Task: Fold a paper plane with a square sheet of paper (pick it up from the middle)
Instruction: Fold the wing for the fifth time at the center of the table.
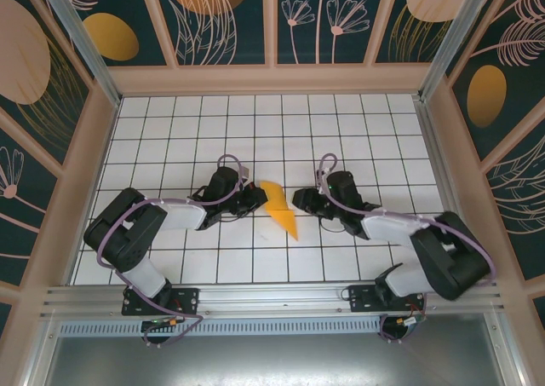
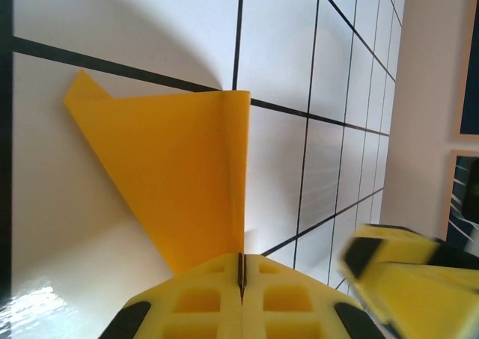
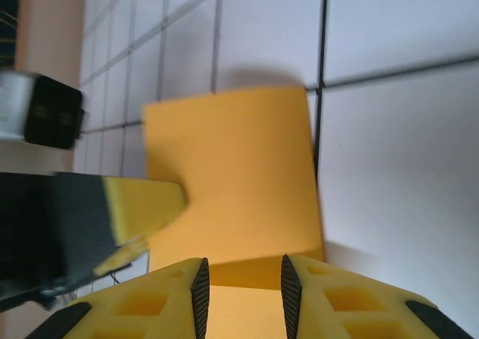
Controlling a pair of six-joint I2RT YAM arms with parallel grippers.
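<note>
Currently, nearest the table edge, both my arms reach forward from their bases and meet near the middle of the white gridded table (image 1: 170, 130). My left gripper (image 2: 241, 260) has its jaws pressed together, with one edge of the folded paper (image 2: 179, 167) pinched in the seam between them; the left wrist view confirms the hold. From that grip the paper widens away as a tapering orange-yellow shape, with a fold along its right side and a small corner sticking out at its far left. My right gripper (image 3: 245, 272) stands with its jaws apart. The paper's near edge lies in the gap between them, and I cannot tell whether either pad touches it. In the right wrist view, one finger of the left gripper meets the paper's left side. Seen from above, the paper sits between the two grippers, its narrow tip pointing toward the near edge and slightly right. Beyond it the tiles run to the far wall panels (image 1: 230, 20), dark with printed plant and oval shapes.
</note>
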